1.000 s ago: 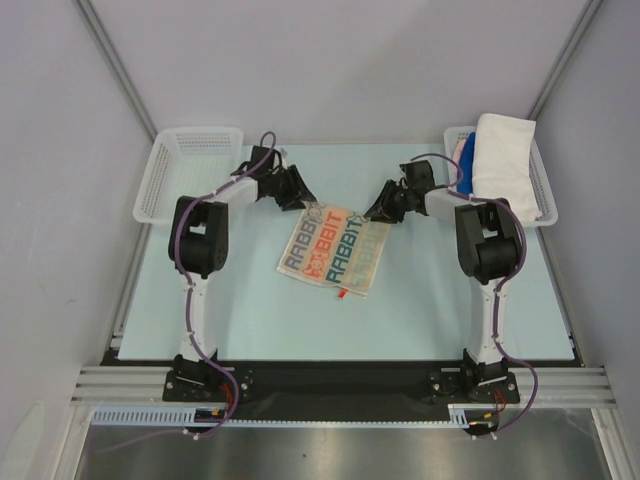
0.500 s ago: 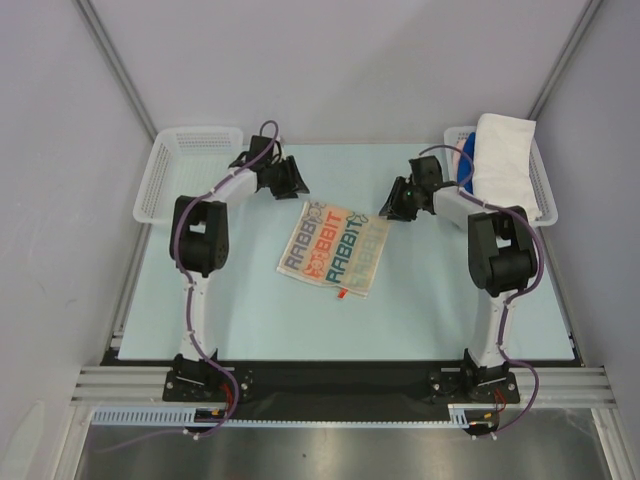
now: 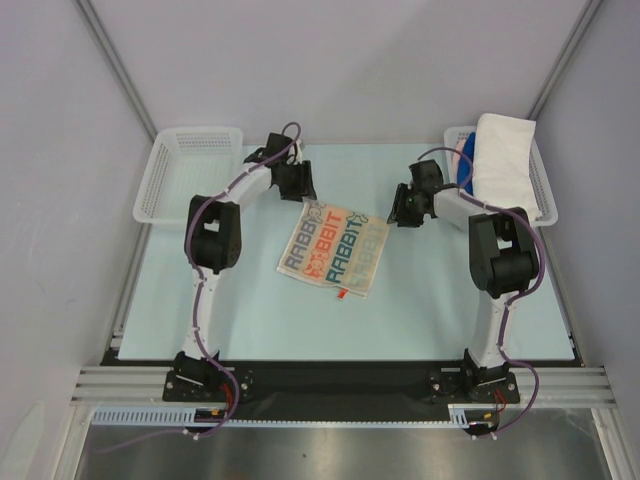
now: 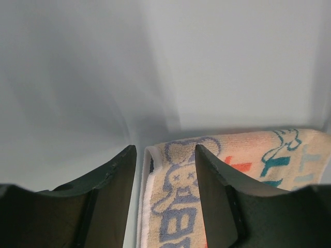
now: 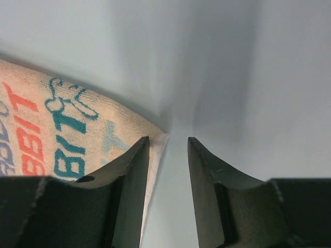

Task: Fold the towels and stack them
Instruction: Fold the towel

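Cream towel [image 3: 333, 249]: lying flat, unstacked
Left gripper [image 4: 165, 149]: jaws apart, empty
Right gripper [image 5: 167, 139]: jaws apart, empty
Remaining: fold, stack; basket towels [image 3: 503, 160] waiting

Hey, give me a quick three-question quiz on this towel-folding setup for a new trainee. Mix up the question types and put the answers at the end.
1. True or false: the cream lettered towel hangs in the air, clear of the table.
2. Where is the white towel? A: in the left basket. B: draped over the right basket. C: under the cream lettered towel.
3. Fill in: the word printed on the cream lettered towel is ____.
Key: 1 false. It lies flat, with the left gripper and right gripper open at its far corners. 2 B. 3 RABBIT.
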{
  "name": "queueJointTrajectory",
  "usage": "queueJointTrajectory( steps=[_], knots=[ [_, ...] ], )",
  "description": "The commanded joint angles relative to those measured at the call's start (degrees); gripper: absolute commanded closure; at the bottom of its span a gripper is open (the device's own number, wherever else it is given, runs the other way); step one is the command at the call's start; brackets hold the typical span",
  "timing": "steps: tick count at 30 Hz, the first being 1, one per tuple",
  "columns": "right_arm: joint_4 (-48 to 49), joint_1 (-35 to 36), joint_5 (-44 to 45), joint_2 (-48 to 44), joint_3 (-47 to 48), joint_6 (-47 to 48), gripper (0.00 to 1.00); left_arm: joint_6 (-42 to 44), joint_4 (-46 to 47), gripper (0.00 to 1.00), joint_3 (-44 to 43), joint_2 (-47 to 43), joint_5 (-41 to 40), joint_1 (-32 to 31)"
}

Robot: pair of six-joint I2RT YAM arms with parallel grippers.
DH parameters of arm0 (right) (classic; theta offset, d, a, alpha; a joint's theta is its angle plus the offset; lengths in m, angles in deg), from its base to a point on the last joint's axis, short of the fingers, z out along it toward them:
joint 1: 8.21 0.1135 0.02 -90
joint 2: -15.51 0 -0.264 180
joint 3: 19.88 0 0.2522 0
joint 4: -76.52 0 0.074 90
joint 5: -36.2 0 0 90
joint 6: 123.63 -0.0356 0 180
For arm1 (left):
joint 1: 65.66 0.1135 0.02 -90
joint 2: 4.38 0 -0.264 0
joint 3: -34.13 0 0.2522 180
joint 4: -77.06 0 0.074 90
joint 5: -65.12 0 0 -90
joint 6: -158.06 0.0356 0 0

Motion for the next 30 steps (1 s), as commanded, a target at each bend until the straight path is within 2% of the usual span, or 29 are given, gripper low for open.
queueJointTrajectory(
  steps=[1, 19, 24, 25, 28, 30],
  knots=[
    [0.7, 0.4, 0.2, -0.6, -0.1, 2.0, 0.59, 3.1, -2.2, 0.45, -2.9, 0.4, -1.7, -0.1],
    [1.4, 1.3, -1.9, 2.2, 1.0, 2.4, 0.63, 2.8, -2.6, 0.63, -5.1, 2.8, 0.1, -0.1],
    [0.5, 1.3, -2.0, 3.7, 3.5, 2.6, 0.74, 1.8, -1.7, 0.77, -4.9, 3.4, 0.9, -0.1],
    [0.4, 1.3, -2.0, 4.3, 3.8, 2.5, 0.81, 1.5, -1.1, 0.80, -4.5, 3.4, 1.1, -0.1],
    [-0.4, 1.3, -1.5, 6.1, 6.4, 2.5, 0.90, 0.4, 0.9, 0.87, -3.0, 2.6, 0.8, -0.1],
    [-0.9, 1.3, -0.4, 7.0, 7.8, 3.0, 0.91, -0.6, 2.4, 0.92, -0.9, 1.9, -0.2, -0.1]
  ],
)
